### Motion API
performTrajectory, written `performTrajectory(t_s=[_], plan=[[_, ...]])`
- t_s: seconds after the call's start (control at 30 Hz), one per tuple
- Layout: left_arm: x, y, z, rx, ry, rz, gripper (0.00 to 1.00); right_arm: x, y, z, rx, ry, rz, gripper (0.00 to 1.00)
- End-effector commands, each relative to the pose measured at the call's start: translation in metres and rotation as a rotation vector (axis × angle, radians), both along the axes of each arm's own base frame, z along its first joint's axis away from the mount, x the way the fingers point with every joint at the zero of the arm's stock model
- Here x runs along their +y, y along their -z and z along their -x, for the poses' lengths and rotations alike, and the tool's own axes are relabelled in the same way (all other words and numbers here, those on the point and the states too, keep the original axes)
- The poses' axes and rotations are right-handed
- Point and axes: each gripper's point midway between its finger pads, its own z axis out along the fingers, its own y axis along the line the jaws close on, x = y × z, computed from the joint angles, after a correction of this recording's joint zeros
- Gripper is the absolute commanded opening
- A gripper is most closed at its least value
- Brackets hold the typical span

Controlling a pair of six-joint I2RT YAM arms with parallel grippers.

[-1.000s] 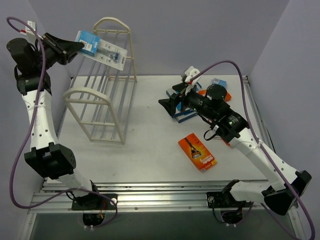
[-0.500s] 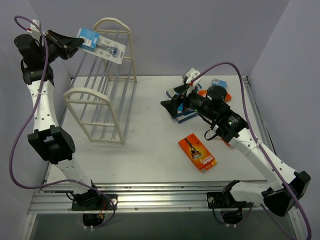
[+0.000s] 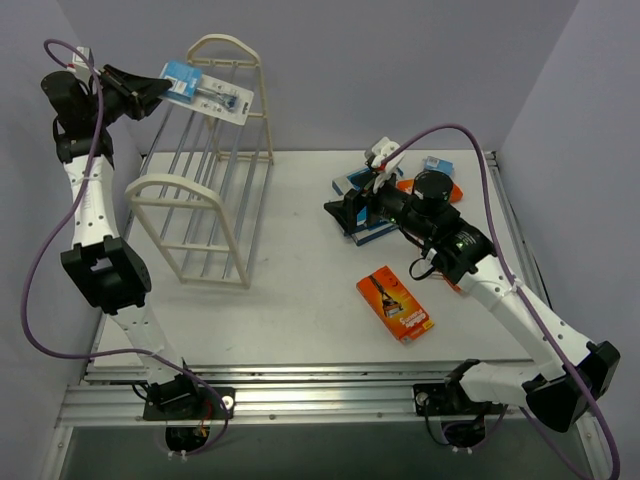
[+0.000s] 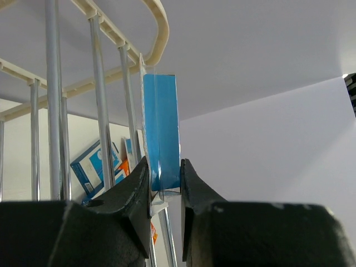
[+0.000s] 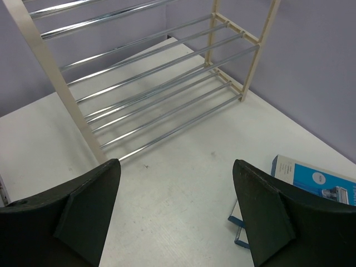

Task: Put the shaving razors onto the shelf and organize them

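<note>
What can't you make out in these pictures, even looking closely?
- Top view: the right gripper covers part of the pile of packs, so their number is hidden.
- Left wrist view: the blister card in the left gripper shows edge-on; its print is unseen.
- Right wrist view: the blue-and-white box is cut off by the frame edge.
- Top view: lettering on the orange box is too small.

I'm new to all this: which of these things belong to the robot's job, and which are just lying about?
Job: shelf; blister-card razor pack, pinched in the left end effector; orange razor box; blue-and-white razor boxes by the open right end effector.
Lying about: purple cables; metal rails along the table edge.
</note>
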Motion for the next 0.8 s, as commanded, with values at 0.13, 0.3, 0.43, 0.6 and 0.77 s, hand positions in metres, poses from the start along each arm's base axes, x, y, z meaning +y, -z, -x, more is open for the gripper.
performTrajectory(t_s=[0.13,0.3,0.43,0.6,0.77], plan=[[0.006,-0.017,-0.007,-0.134,0.006,-0.057,0.09,-0.005,-0.007,-0.009,-0.045,0.024,0.003,0.78],[0.007,-0.009,-0.012,-0.127,0.010,-0.059,0.31,-0.006,-0.002,-0.013,-0.034,0.030,0.008,0.78],[0.007,-0.006,-0.013,-0.125,0.015,-0.063,0.42,-0.006,0.001,-0.015,-0.027,0.032,0.010,0.78],[0.008,0.000,-0.016,-0.117,0.016,-0.064,0.51,-0.005,0.005,-0.015,-0.011,0.028,0.007,0.78],[0.009,0.003,-0.018,-0.118,0.016,-0.076,0.64,-0.007,0.007,-0.015,-0.006,0.029,0.008,0.78]])
